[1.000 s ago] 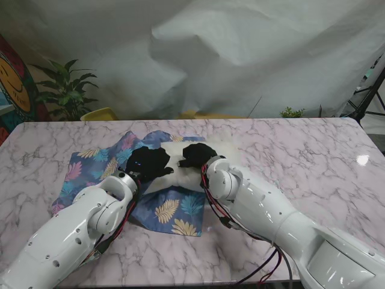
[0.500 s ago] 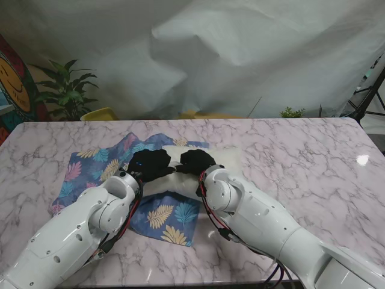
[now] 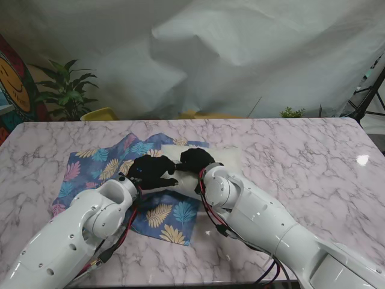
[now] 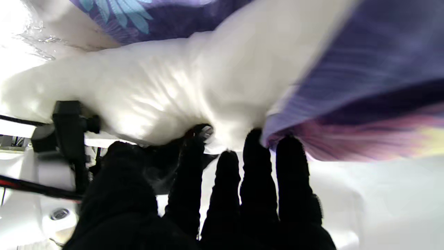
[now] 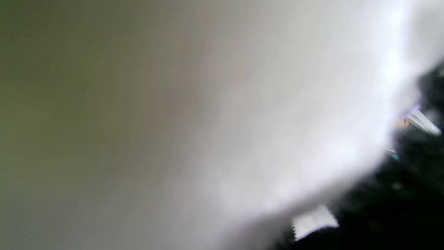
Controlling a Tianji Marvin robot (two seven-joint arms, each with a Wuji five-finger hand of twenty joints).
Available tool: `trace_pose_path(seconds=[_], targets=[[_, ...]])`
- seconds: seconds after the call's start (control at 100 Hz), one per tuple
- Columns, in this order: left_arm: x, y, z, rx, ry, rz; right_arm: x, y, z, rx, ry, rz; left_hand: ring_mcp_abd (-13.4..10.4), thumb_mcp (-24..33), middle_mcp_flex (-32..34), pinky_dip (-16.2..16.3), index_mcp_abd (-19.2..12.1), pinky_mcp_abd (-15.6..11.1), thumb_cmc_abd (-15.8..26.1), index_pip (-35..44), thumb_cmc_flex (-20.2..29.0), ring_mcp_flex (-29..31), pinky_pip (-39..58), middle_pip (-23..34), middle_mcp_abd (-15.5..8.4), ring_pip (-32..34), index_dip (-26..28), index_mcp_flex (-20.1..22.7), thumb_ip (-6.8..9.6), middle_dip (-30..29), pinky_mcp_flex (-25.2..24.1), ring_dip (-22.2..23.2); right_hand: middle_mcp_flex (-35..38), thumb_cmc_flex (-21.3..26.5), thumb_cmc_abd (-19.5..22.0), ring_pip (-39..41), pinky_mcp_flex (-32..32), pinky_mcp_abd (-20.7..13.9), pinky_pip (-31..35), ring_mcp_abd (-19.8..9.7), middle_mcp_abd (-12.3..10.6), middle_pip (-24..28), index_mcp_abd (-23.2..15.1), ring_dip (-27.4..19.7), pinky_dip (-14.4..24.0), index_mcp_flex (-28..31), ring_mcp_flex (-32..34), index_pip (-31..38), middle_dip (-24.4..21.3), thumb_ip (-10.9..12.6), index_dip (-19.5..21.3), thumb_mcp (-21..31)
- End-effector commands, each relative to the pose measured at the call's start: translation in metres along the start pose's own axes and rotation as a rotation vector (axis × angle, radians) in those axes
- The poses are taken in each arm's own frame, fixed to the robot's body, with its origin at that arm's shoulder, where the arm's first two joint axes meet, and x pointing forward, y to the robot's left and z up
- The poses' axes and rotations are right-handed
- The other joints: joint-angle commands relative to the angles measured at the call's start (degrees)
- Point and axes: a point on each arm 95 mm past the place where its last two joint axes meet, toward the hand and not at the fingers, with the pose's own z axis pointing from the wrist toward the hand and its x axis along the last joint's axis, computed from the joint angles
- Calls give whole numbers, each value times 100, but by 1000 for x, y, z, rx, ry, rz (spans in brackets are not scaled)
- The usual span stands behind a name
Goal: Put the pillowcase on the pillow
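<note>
The left robot hand (image 3: 151,171) wears a black glove and rests on the near edge of the white pillow (image 3: 224,155). In the left wrist view its fingers (image 4: 255,163) are nearly straight and close together, and the fingertips touch the soft white pillow (image 4: 180,86) right where the pillowcase (image 4: 350,90) edge meets it. I cannot tell if this robot hand is pinching the cloth or only pushing against it.

The right robot hand (image 3: 194,160) is also black and sits just beside the left one, on the pillow. Its fingers curl down into the pillow, but the right wrist view is blurry and shows mostly white stuffing (image 5: 277,121), so I cannot tell if it is squeezing the pillow or just pressing on it.

The pillowcase (image 3: 102,165) is blue with pink, yellow and teal leaves. It lies flat on the marble desk (image 3: 301,156), spread out to the left of the left robot hand and nearer to me under both wrists. The pillow lies partly on top of it, sticking out to the right of the right robot hand. A green plant (image 3: 65,90) stands far off behind the desk.
</note>
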Motion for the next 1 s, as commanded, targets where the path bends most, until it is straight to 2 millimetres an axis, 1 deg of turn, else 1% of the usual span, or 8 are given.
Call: trace_pose_path(seconds=[0.0,0.07,0.15,0.3,0.43,0.63,0.8,0.99], targets=[[-17,-16,-7,21,-44,-27,-10,-3,-4,5,-15,-6,237,-174,-599,57,78,161,243,-856,-354,-553,-492,-334,240,-418,-438,-470,69,-192,-448,-167,417,218,221,605,382,-2066,1475,139,-109,880,318,-21,105,698,-54,252,54,373,120,393],[-29,-25,-19,27,-87,-48,-13,-2,-6,2,-19,-2,341,-200,-1150,38,275,188,249,-1547,-650,-1162,-1102,-736,380,-729,-687,-784,41,-409,-925,-327,417,216,218,613,383,-2070,1475,137,-112,890,322,-18,109,705,-54,249,58,375,126,404],[-41,-34,-38,44,-169,-85,-14,-1,-7,0,-21,7,402,-217,-1220,59,376,238,256,-1860,-780,-1370,-1403,-997,464,-834,-751,-735,21,-481,-1095,-387,417,215,211,621,384,-2067,1475,145,-103,898,334,-16,116,715,-55,247,61,376,132,411],[-62,-40,-80,-42,-295,-167,-11,-3,-8,4,-14,5,410,-303,-1233,283,357,221,414,-1659,-1122,-1396,-1462,-777,604,-661,-389,-170,-67,-68,-1142,-169,417,199,214,636,388,-2068,1475,146,-113,915,334,-12,132,736,-55,245,67,377,146,423],[-77,-33,-98,-213,-310,-225,-3,-6,-3,9,4,5,458,-337,-1032,449,353,246,633,-1594,-1631,-1400,-1558,-751,604,-611,-296,551,-151,96,-1179,35,415,185,220,641,390,-2073,1475,143,-112,924,321,-10,152,740,-56,234,70,376,166,426],[-89,-13,-85,-308,-291,-194,8,-13,3,28,49,-9,370,-338,-1033,591,636,258,648,-2217,-2110,-1436,-1655,-745,533,-546,-763,613,-176,193,-1173,265,414,173,226,642,390,-2076,1475,136,-125,927,314,-10,162,743,-55,227,71,376,189,425],[-84,8,-65,-276,-261,-158,11,-17,2,40,80,-35,286,-367,-1097,684,937,232,641,-2514,-2372,-1392,-1580,-665,479,-463,-921,317,-200,284,-1044,383,413,158,240,642,390,-2077,1475,136,-139,925,283,-10,165,736,-55,223,71,375,204,424],[-74,31,-56,-244,-222,-187,14,-15,1,33,99,-46,333,-284,-881,816,825,316,444,-2233,-1825,-1178,-1323,-548,488,-313,-748,628,-107,352,-900,505,414,148,253,642,390,-2077,1475,136,-139,925,267,-10,167,729,-55,216,71,375,214,419]])
